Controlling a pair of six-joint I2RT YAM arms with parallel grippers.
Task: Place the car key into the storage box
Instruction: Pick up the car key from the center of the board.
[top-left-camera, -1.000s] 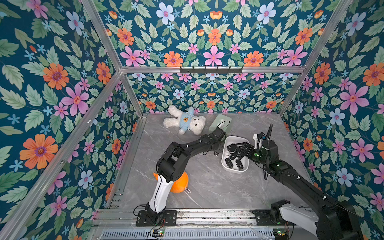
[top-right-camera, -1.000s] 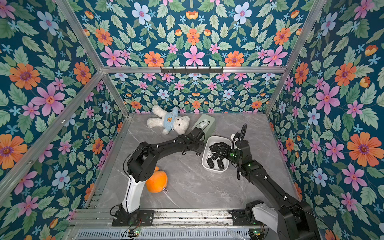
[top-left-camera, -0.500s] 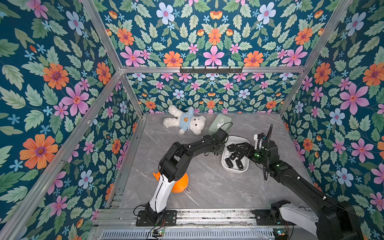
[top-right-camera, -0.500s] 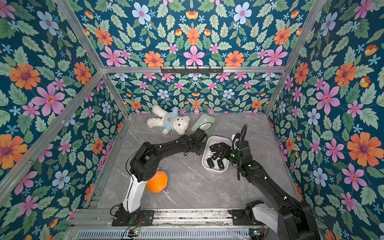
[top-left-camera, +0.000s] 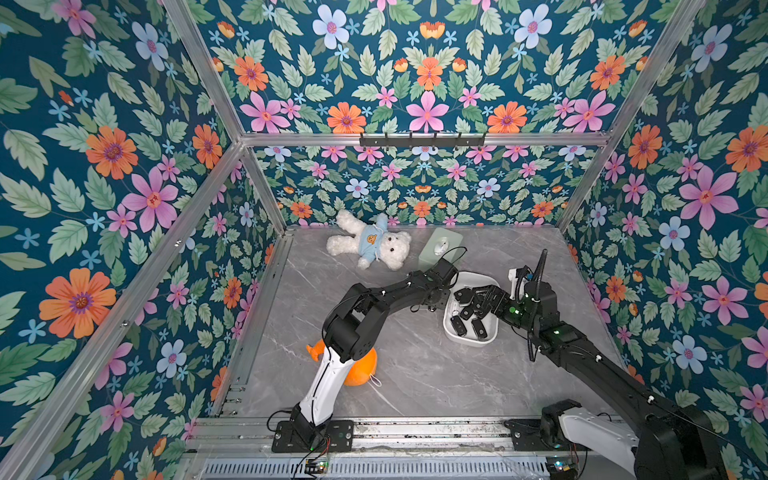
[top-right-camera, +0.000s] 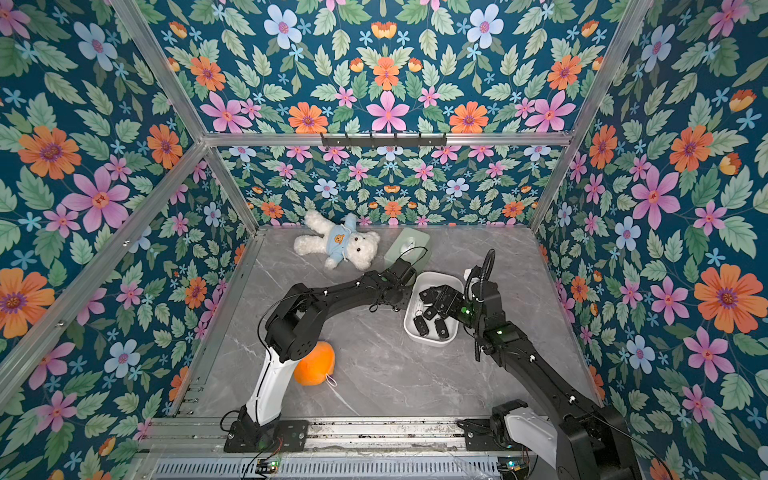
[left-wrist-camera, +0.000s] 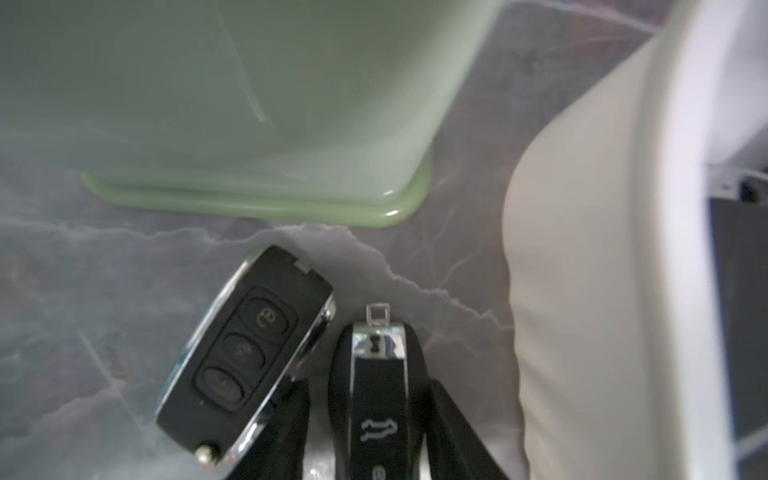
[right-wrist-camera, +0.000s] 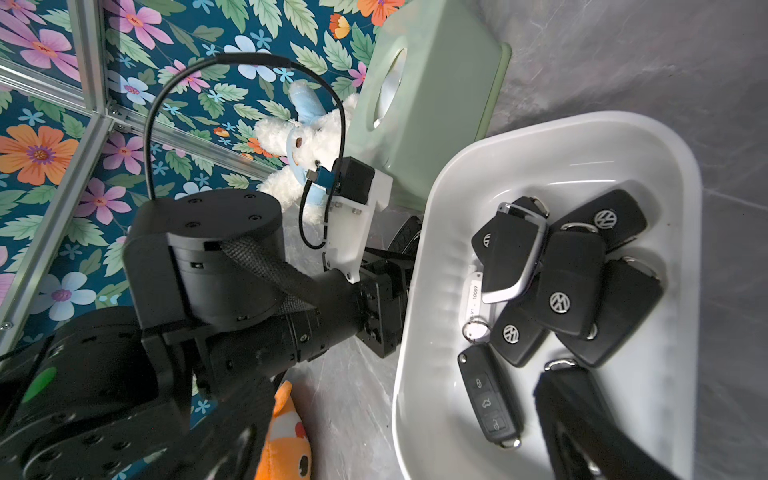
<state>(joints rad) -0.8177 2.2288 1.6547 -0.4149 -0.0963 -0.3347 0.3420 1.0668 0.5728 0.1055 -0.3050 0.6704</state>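
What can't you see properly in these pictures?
- Top views: the left arm hides the two car keys lying outside the storage box.
- Top views: that arm also covers part of the orange plush.
- Right wrist view: the arm's wrist hides part of the teddy bear.

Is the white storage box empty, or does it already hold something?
Not empty: the storage box holds several black car keys, piled inside.

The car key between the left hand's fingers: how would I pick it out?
Find the white storage box. Just outside its wall, near the pale green box, two black keys lie side by side. It is the slimmer key with a chrome band and car-outline symbol, not the three-button flip key.
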